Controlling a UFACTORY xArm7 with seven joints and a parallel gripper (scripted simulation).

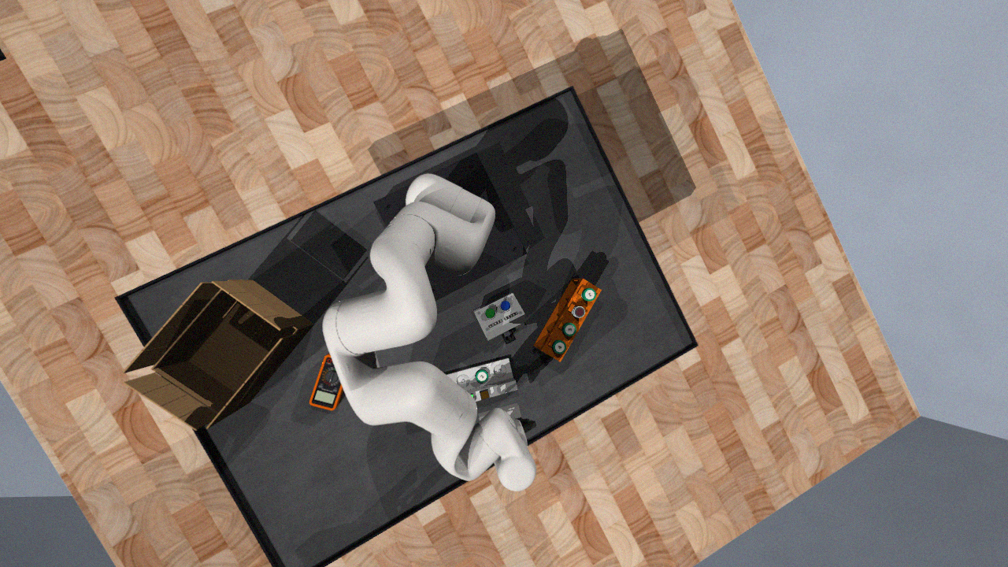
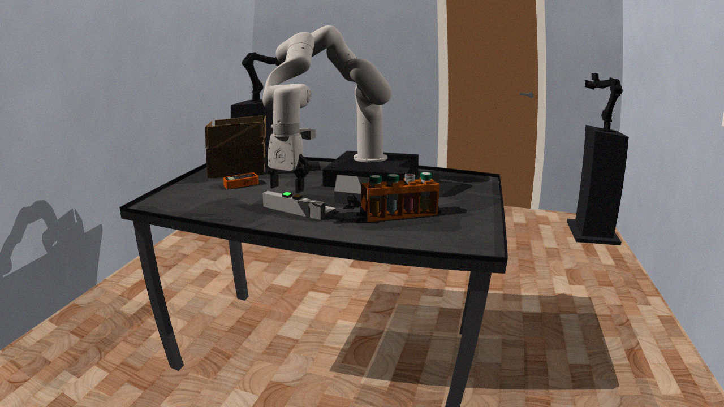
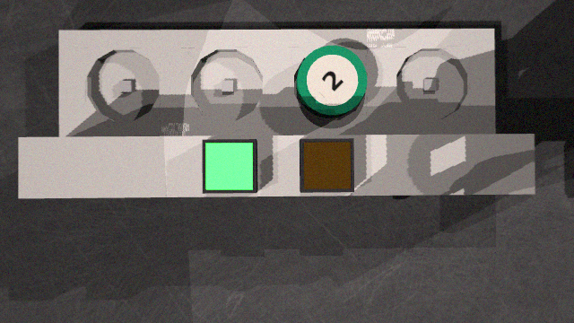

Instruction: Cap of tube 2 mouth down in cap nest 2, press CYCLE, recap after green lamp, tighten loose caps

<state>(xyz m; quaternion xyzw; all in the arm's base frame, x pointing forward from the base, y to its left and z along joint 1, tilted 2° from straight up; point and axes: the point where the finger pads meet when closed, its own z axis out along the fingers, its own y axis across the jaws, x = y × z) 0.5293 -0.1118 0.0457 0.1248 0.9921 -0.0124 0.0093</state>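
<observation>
The green cap marked 2 [image 3: 332, 81] lies flat in one nest of the grey cap tray [image 3: 275, 112]; the other three nests are empty. The green lamp [image 3: 230, 165] is lit and the amber lamp [image 3: 326, 165] is dark. My gripper [image 2: 287, 180] is open and empty, hanging above the tray [image 2: 296, 202]; its fingers do not show in the wrist view. The orange tube rack [image 2: 400, 199] holds four tubes; one tube [image 2: 409, 177] has no cap, and the other three carry green caps. The key housing [image 1: 498, 316] shows the blue key [image 1: 504, 305] and the green key [image 1: 490, 312].
An open cardboard box [image 1: 211, 349] stands at the table's far left end. An orange multimeter [image 1: 325, 391] lies beside the arm. The arm's black base plinth [image 2: 371, 169] stands behind the rack. The table has a raised rim.
</observation>
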